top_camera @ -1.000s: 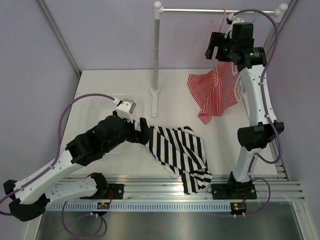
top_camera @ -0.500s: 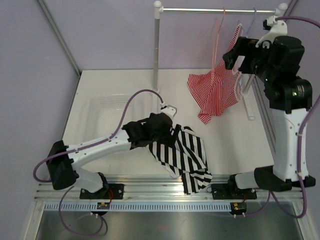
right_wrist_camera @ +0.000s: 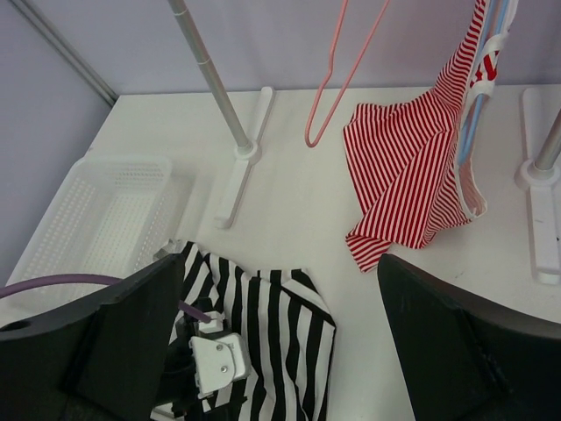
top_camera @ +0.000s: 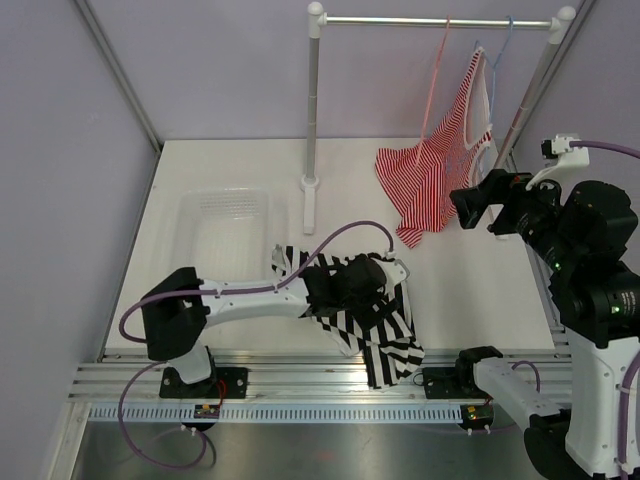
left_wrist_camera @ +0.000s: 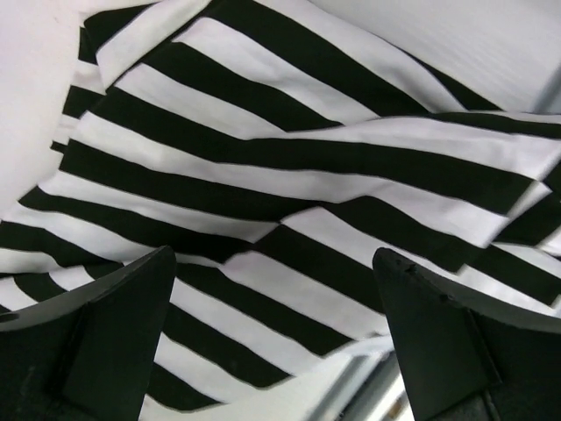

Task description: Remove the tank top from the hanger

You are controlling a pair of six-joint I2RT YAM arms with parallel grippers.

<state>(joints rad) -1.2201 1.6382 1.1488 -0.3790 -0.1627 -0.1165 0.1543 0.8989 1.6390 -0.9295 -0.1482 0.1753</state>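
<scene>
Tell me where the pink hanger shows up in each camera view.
Top external: the hanger hangs bare from the rail, upper right, left of the red-striped top.
Left wrist: not in it.
Right wrist: top centre, hanging bare.
Shared landmark: the black-and-white tank top, lying on the table, shows in all three views.

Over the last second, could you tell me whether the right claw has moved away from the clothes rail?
Yes. The right claw has risen a little and pulled back toward the near edge, open and empty.
</scene>
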